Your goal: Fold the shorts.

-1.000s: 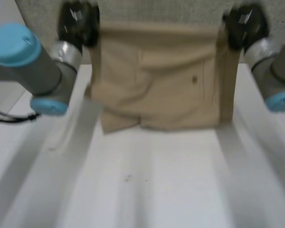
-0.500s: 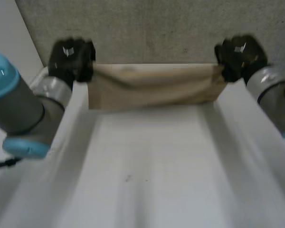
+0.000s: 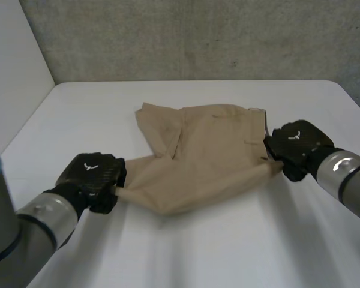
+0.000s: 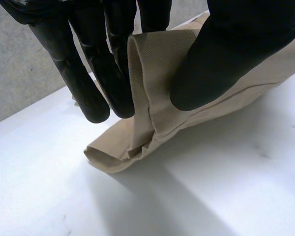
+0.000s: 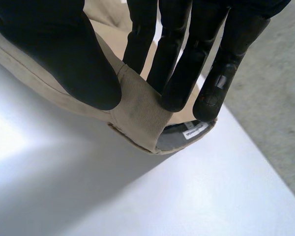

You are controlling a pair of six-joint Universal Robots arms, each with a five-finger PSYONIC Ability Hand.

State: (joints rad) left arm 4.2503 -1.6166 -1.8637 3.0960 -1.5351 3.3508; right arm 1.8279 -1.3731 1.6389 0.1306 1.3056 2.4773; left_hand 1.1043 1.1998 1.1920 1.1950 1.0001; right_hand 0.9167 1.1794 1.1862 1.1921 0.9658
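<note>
Two pinches: left hand [image 3: 91,177] on shorts [image 3: 204,162] corner, right hand [image 3: 297,147] on waistband end. Best lowered together, cloth taut, onto table [image 3: 228,252].

The tan shorts [image 3: 204,156] lie at the middle of the white table [image 3: 228,252], with the far portion spread flat on the surface. The near edge runs as a rounded fold between the two hands. The left hand [image 3: 91,180] is at the near left corner of the cloth, back uppermost, fingers curled; the cloth is drawn to a narrow point that ends in its grasp. The right hand [image 3: 297,147] is at the right end of the same edge, beside the waistband, fingers closed on the cloth. A crease runs down the far left part of the garment. The left arm [image 3: 36,228] and right arm [image 3: 345,180] enter from the near corners. A grey wall [image 3: 198,36] stands behind the table.
</note>
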